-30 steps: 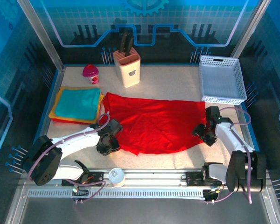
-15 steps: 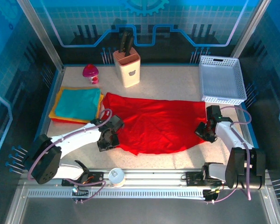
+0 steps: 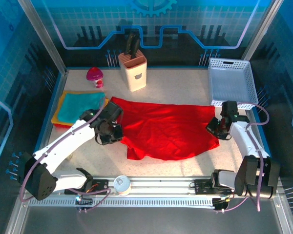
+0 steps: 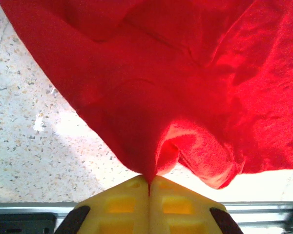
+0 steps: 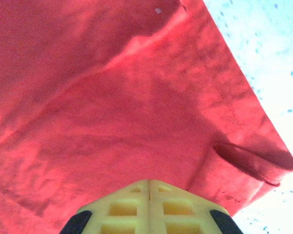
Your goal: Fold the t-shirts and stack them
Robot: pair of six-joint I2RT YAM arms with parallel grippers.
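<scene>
While the left gripper (image 4: 149,181) is clamped on the left edge of the red t-shirt (image 3: 168,131), the right gripper (image 5: 149,182) is shut on nothing near its right edge. The shirt lies spread across the middle of the table (image 3: 185,90). Farther left sits a folded stack topped by the teal t-shirt (image 3: 81,107). At the back stand a white basket (image 3: 232,83) and a knife block (image 3: 133,73).

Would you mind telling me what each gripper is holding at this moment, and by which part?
Only one is shut on the red t-shirt: the left gripper pinches its left edge, the right gripper holds nothing.
</scene>
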